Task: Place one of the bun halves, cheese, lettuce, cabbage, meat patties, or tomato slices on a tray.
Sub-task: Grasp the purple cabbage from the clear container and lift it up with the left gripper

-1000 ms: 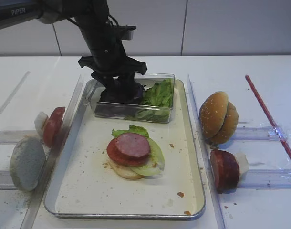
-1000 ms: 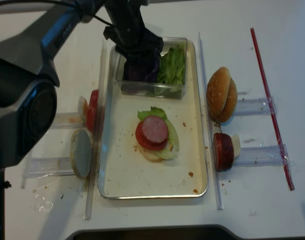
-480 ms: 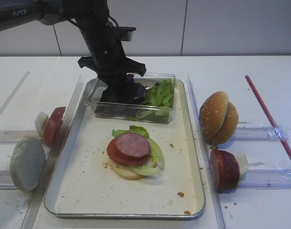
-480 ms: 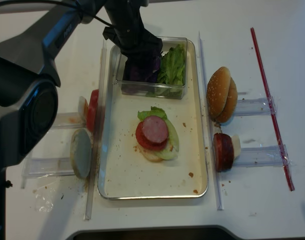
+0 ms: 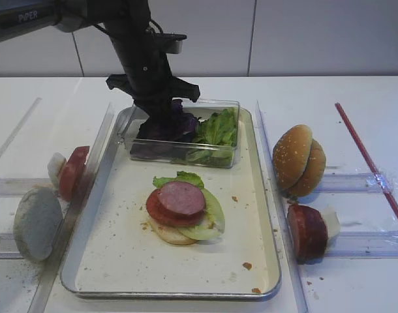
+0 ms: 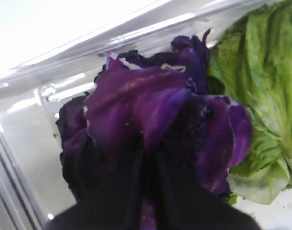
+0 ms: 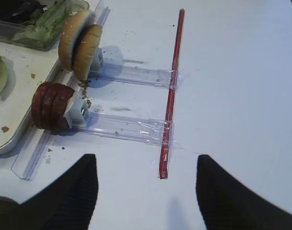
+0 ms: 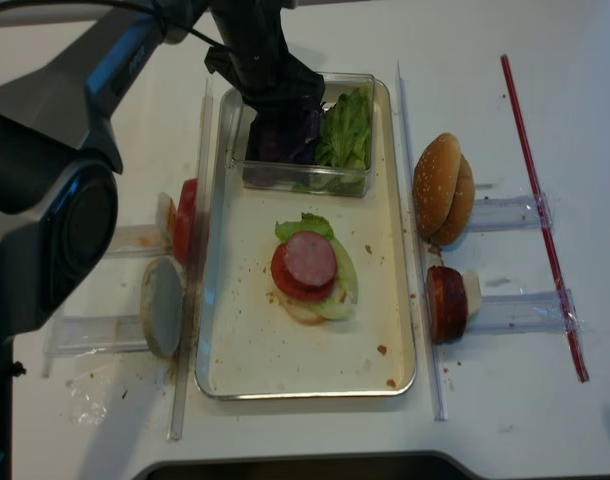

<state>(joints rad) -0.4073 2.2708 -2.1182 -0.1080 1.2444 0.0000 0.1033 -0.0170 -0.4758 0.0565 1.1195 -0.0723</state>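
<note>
Both left fingers (image 5: 165, 117) now pinched on cabbage (image 6: 155, 124), previously spread, right fingers (image 7: 84, 187) spread.

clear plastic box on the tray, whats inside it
Inside the clear plastic box: purple cabbage pinched by the shut left gripper, green lettuce beside it. Leaves hide part of the box floor.

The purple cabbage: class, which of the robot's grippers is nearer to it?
Left. The left gripper is shut on the cabbage in the clear box; the right gripper hovers over bare table, far right.
</note>
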